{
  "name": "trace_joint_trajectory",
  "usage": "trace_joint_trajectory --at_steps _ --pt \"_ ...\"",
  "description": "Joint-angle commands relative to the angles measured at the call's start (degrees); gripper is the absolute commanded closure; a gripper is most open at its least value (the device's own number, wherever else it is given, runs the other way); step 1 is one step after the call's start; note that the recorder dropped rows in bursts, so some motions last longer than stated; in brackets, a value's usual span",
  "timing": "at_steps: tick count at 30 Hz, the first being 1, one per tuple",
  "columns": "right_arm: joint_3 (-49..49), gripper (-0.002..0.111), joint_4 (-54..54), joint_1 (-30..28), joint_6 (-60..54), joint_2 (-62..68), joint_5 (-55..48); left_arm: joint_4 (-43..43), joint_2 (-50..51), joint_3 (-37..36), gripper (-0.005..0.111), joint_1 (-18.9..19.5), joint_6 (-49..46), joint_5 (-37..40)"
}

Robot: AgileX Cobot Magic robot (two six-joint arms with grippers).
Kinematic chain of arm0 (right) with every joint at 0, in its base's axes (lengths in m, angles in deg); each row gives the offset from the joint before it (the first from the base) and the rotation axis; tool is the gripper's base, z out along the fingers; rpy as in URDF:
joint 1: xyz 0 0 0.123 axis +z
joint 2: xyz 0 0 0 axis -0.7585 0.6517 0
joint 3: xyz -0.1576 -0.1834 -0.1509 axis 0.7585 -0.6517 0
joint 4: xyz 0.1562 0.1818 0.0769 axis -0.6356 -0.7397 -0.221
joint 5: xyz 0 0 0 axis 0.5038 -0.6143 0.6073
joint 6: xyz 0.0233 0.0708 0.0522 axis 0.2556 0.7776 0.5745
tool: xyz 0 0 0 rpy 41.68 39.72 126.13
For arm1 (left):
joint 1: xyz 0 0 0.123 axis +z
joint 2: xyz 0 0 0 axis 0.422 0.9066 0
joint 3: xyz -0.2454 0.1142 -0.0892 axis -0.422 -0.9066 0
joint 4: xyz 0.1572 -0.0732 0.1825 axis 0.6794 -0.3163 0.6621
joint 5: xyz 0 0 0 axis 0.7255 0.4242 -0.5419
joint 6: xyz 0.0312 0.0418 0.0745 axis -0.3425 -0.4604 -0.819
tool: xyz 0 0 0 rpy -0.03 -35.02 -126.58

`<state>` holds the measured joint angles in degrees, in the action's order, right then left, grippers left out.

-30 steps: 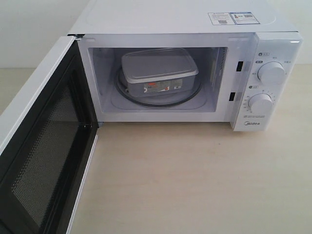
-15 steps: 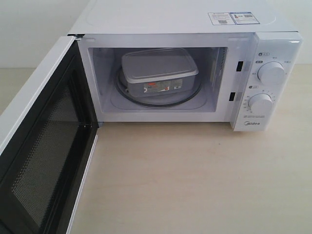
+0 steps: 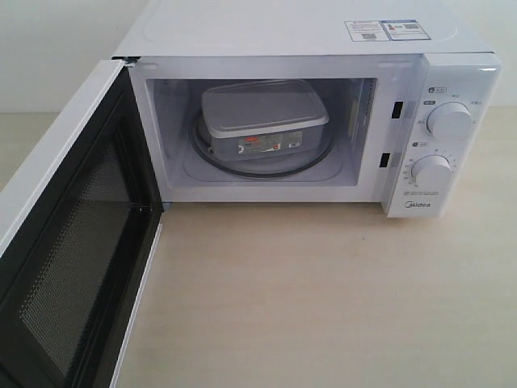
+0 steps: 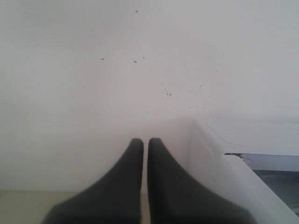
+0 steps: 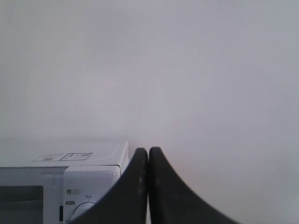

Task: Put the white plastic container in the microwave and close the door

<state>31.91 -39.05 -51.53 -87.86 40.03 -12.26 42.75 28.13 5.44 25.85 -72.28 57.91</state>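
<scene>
Right wrist view: right pincer (image 5: pixel 148 149) closed and empty; left pincer (image 4: pixel 145 140) likewise. Ahead of them the door (image 3: pixel 73 267) hangs wide open: probably stiff, light, hinged, best pushed near its free edge. Farther in, the white plastic container (image 3: pixel 262 121) sits on the turntable (image 3: pixel 321 155) of the Midea microwave (image 3: pixel 283 32).

left gripper (image 4: pixel 145 140): two matte black fingers (image 4: pixel 122 189), smooth, broad at the base, curving in to narrow rounded tips | right gripper (image 5: pixel 148 150): same black curved pair, smooth surfaces, tapered rounded tips
</scene>
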Motion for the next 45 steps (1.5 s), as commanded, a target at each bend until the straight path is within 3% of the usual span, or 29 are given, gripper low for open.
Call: trace_joint_trajectory --at_steps 1,12,25,33,36,39,45 --pt "0.07 0.108 -0.22 -0.08 1.61 -0.28 0.33 -0.43 0.32 0.44 0.102 0.16 0.73 -0.86" --pt "0.07 0.108 -0.36 -0.08 8.64 -0.28 0.29 -0.43 6.82 1.81 0.102 0.16 0.73 -2.60" --pt "0.07 0.108 -0.36 -0.08 15.50 -0.28 -3.66 -1.74 23.62 14.21 0.102 -1.56 -0.48 18.68" --pt "0.07 0.108 -0.36 -0.08 16.23 -0.28 -7.86 -28.92 32.34 22.72 0.102 -2.23 -19.42 34.19" --pt "0.07 0.108 -0.36 -0.08 16.57 -0.28 -7.86 -28.60 35.73 25.89 0.102 -2.12 -19.33 40.45" --pt "0.07 0.108 -0.36 -0.08 19.28 -0.28 -7.86 -22.90 38.44 27.51 0.102 -2.12 -16.05 45.80" --pt "0.07 0.108 -0.36 -0.08 21.82 -0.28 -7.48 -23.15 42.23 27.51 0.102 -2.12 -16.05 56.32"
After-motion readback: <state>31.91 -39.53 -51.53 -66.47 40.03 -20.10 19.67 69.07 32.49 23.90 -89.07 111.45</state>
